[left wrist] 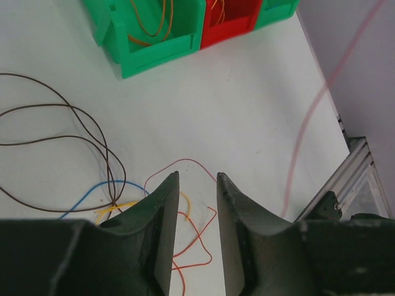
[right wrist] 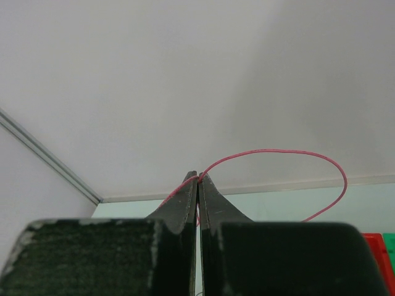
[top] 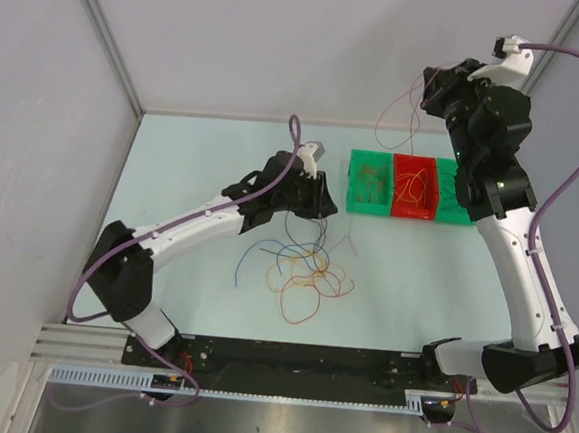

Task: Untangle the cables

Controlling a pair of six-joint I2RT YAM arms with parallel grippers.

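While held high above the table (top: 173, 167), pinches a single pink-red cable (right wrist: 279, 151) in the right gripper (right wrist: 197, 179), jaws pressed together on it, with its loop arching out sideways and its ends hanging free below. Finds the left gripper (left wrist: 197, 185) well above the loose cables (top: 310, 275), jaws parted by a narrow gap, nothing between them. Locates those cables as an overlapping heap of orange, blue, red and dark brown on the table, with a few more lying in the green bin (top: 369, 183) and the red bin (top: 415, 186). Judged very light, limp and springy, apt to drag neighbours along or slip from the pads. Recommend taking one strand at a free end or outer loop, clear of crossings, not at the tangled middle
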